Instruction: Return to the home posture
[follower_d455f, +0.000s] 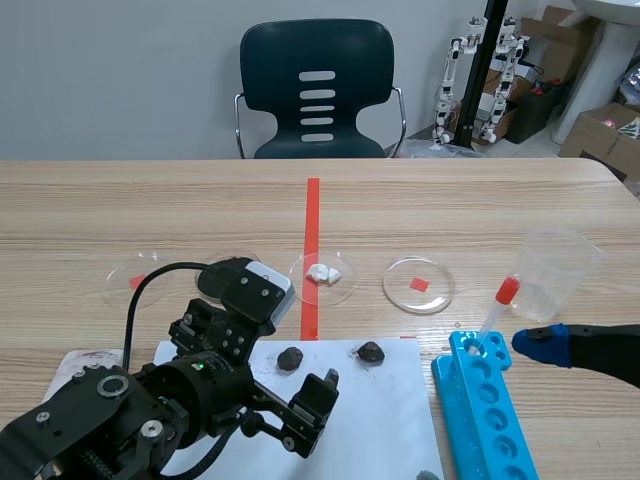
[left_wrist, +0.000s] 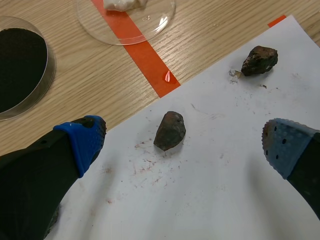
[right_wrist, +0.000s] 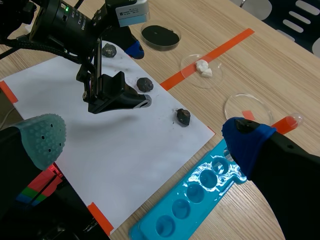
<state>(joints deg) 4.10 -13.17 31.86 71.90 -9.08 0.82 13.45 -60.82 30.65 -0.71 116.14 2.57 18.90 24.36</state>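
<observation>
Left hand: lower left of scene view, spread apart, empty, low over white paper; dark rock just ahead.
Right hand: lower right, spread apart, empty, beside blue rack holding dropper.
Handling: lift straight first, then retract; avoid brushing rock, dropper, cup.

A dark chair with a slotted back and chrome arms stands behind the far edge of a pale wooden table, before a plain grey wall. Cardboard boxes and small white mechanical figures crowd the right corner.
</observation>
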